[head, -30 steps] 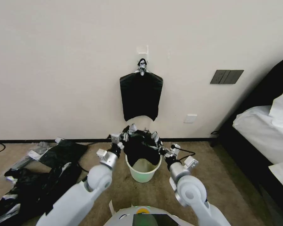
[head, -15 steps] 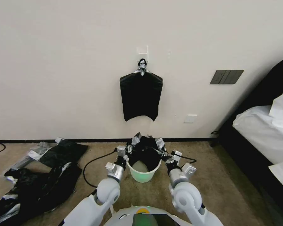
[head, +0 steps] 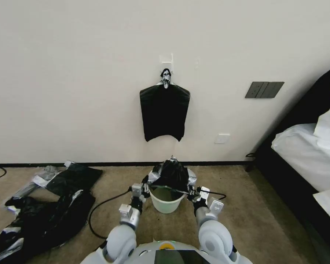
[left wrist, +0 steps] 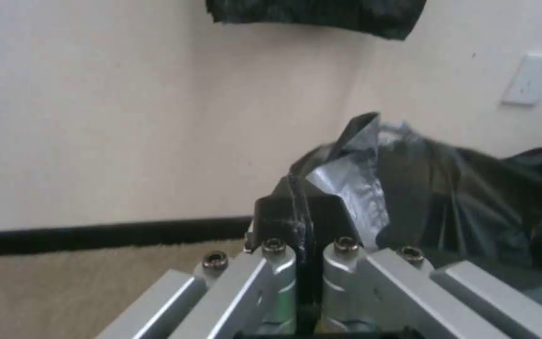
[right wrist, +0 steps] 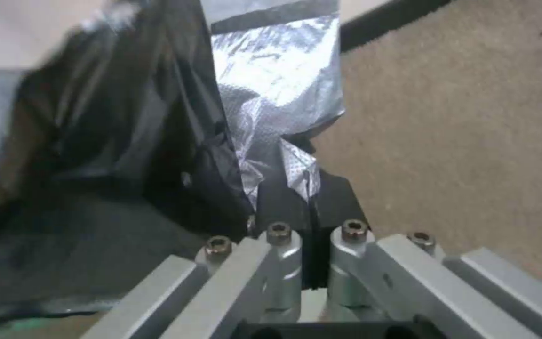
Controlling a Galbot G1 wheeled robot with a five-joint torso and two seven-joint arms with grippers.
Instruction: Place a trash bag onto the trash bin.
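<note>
Bag (head: pixel 171 173) lower, now at bin (head: pixel 166 202) rim.

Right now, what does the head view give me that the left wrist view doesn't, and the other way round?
Head view only: the trash bin with its open rim, both tools at its sides, left tool and right tool, and the heap of black sheets on the carpet. Left wrist view only: its fingers shut on a pinched edge of plastic. Both: the trash bag bunched behind the bin, the hanging black bundle, and the wall outlet.
</note>
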